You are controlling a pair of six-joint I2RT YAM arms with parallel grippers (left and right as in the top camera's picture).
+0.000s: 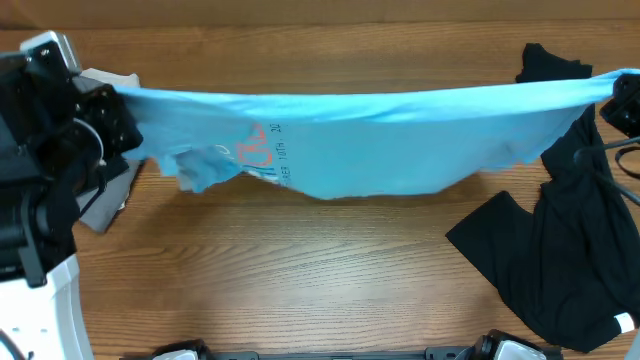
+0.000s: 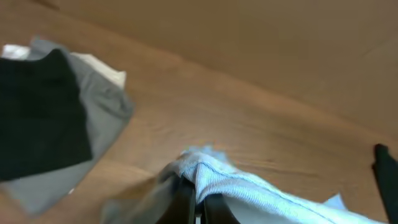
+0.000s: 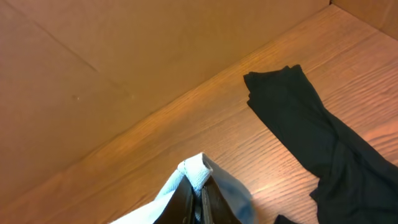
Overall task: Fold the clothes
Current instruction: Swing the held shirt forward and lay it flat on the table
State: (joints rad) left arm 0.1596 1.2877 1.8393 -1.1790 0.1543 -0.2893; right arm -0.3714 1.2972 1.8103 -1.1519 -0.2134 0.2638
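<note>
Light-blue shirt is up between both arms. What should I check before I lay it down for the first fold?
1. Left gripper shut on one end of the soft light-blue T-shirt: ok.
2. Right gripper shut on the opposite end: ok.
3. Shirt spread smooth between them: not ok, fabric bunches beside the coral lettering.
4. Bare wooden table in front of the shirt to lay it on: ok.
5. Crumpled black garment clear of the shirt's right end: ok.
6. Grey garment apart from the left grip: ok.
</note>
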